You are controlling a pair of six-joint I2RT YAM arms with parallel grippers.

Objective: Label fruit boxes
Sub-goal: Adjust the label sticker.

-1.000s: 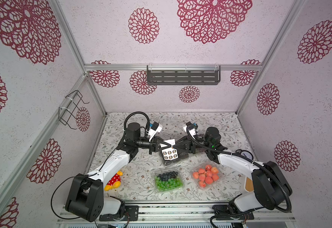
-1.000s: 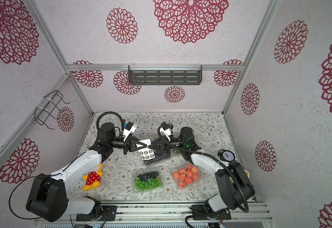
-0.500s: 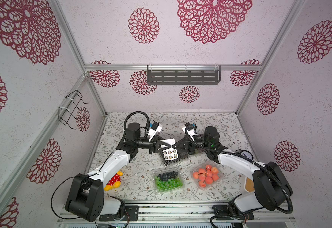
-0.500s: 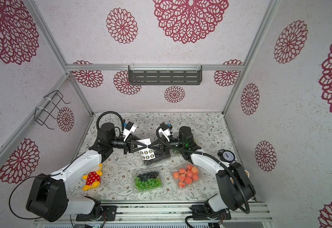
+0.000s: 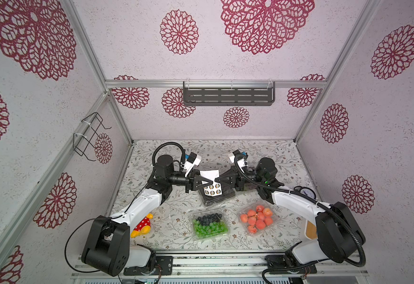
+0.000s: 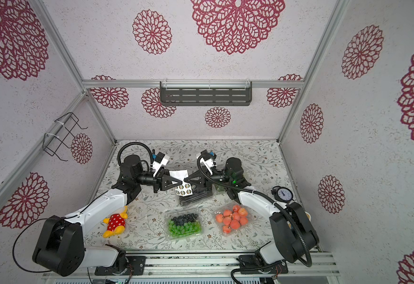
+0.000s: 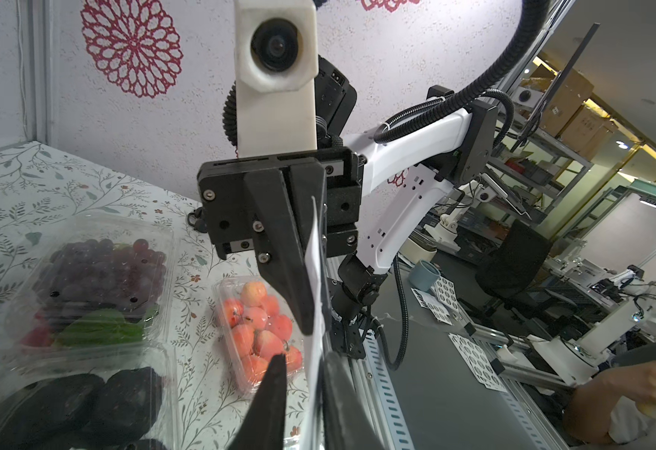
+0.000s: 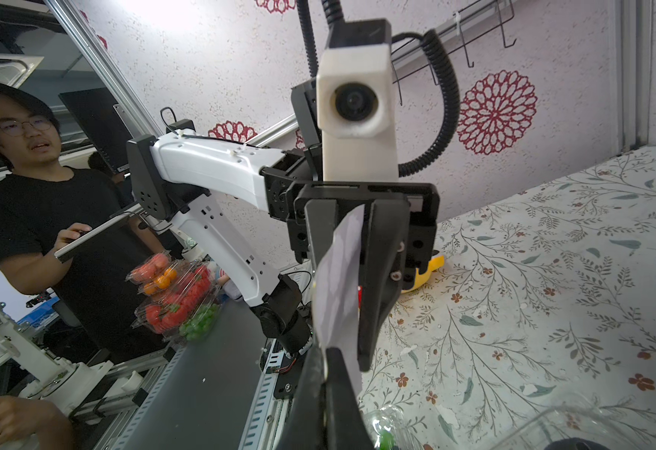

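Observation:
Over the middle of the table both grippers meet at a white sticker sheet (image 5: pixel 212 190), which hangs above the black-fruit box (image 5: pixel 215 200). My right gripper (image 8: pixel 324 352) is shut on the sheet's edge. My left gripper (image 7: pixel 306 360) stands slightly open around the sheet (image 7: pixel 314 311), with a gap on one side. The green-and-blue box (image 5: pixel 209 225) and the orange-red box (image 5: pixel 257 218) lie near the front edge. The left wrist view shows the dark purple box (image 7: pixel 100 269) behind the black one (image 7: pixel 84 397), beside the orange-red box (image 7: pixel 260 323).
A red and yellow plush toy (image 5: pixel 143 225) lies beside the left arm. A round dial clock (image 5: pixel 305 193) sits at the right wall. A dark shelf (image 5: pixel 228 94) hangs on the back wall and a wire rack (image 5: pixel 90 135) on the left wall.
My right gripper has closed on the sheet's edge. My left gripper's jaws have let go a little of the sheet. Both arms have barely shifted.

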